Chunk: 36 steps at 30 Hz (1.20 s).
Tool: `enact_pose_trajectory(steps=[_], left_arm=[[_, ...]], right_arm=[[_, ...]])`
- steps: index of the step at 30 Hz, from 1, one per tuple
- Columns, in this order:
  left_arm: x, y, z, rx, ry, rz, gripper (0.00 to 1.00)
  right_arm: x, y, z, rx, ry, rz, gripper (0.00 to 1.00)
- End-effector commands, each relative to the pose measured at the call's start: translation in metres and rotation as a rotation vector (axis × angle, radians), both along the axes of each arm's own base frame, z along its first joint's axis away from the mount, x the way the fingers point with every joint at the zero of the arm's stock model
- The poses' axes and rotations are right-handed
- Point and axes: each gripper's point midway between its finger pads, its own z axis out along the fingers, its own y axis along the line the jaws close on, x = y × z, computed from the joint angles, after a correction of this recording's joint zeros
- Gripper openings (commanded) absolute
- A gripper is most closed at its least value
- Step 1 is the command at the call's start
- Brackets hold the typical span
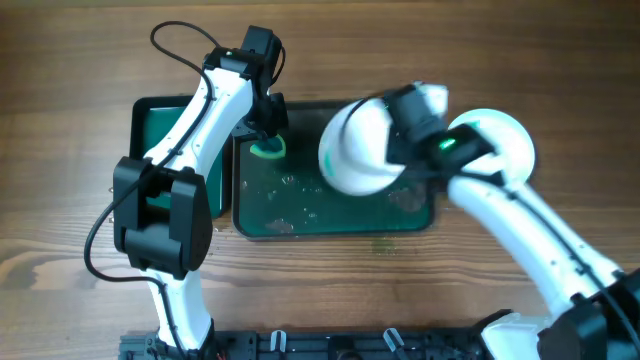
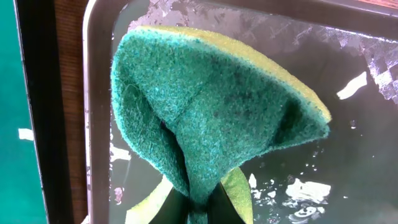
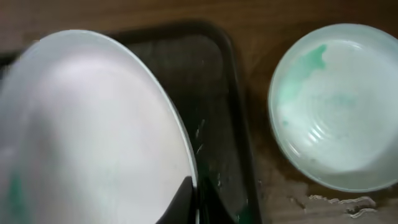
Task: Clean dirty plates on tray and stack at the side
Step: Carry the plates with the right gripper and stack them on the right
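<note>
The right gripper (image 3: pixel 194 198) clamped the rim of a white plate (image 3: pixel 93 124) — a teal-smeared plate (image 3: pixel 336 106) lay to its right; the left gripper (image 2: pixel 200 210) pinched a folded green sponge (image 2: pixel 211 106).

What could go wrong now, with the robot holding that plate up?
The right gripper pinches the round white plate only at its rim above the wet dark green tray; it might slip. The left gripper holds the folded green-and-yellow sponge by one end, so scrubbing could pull it loose. The white plate beside the tray has a teal smear that could dirty a stack.
</note>
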Motion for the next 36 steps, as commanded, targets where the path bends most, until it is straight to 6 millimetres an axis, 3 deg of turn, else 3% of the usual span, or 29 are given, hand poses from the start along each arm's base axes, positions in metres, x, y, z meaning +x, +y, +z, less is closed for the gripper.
enact_pose_trajectory(steps=[1, 5, 8, 10, 13, 20, 21, 22, 24, 27, 30, 31, 36], left_arm=[[0.006, -0.004, 0.019, -0.029, -0.049, 0.016, 0.04], [0.006, -0.004, 0.019, -0.029, -0.048, 0.016, 0.04], [0.006, -0.004, 0.019, -0.029, -0.049, 0.016, 0.04], [0.006, -0.004, 0.019, -0.029, -0.049, 0.016, 0.04], [0.006, -0.004, 0.019, -0.029, -0.049, 0.016, 0.04], [0.006, -0.004, 0.019, -0.029, -0.05, 0.015, 0.04], [0.007, -0.003, 0.019, -0.026, -0.05, 0.015, 0.04], [0.007, -0.002, 0.019, -0.02, -0.052, 0.012, 0.04], [0.012, -0.001, 0.023, -0.013, -0.076, -0.036, 0.04], [0.017, 0.01, 0.042, -0.006, -0.099, -0.065, 0.04], [0.02, 0.035, 0.068, -0.002, -0.118, -0.029, 0.04], [0.019, 0.044, 0.072, 0.001, -0.116, -0.014, 0.04], [0.002, 0.093, 0.065, 0.028, -0.026, -0.013, 0.04]], right_arm=[[0.01, -0.04, 0.007, 0.244, 0.045, -0.034, 0.04], [0.006, -0.128, 0.001, 0.254, 0.058, -0.247, 0.04], [-0.01, -0.186, -0.013, 0.239, 0.072, -0.42, 0.04], [-0.023, -0.211, -0.026, 0.231, 0.086, -0.5, 0.04], [-0.036, -0.231, -0.048, 0.236, 0.087, -0.571, 0.04], [-0.044, -0.227, -0.091, 0.251, 0.063, -0.568, 0.04], [-0.045, -0.225, -0.094, 0.256, 0.066, -0.566, 0.13], [-0.046, -0.223, -0.096, 0.261, 0.07, -0.563, 0.37], [-0.044, -0.219, -0.095, 0.283, 0.063, -0.545, 0.56], [-0.032, -0.202, -0.081, 0.36, 0.044, -0.432, 0.77], [-0.02, -0.184, -0.054, 0.437, 0.025, -0.306, 0.8], [-0.018, -0.18, -0.045, 0.442, 0.021, -0.274, 0.88], [-0.008, -0.17, -0.011, 0.412, 0.019, -0.188, 0.91]])
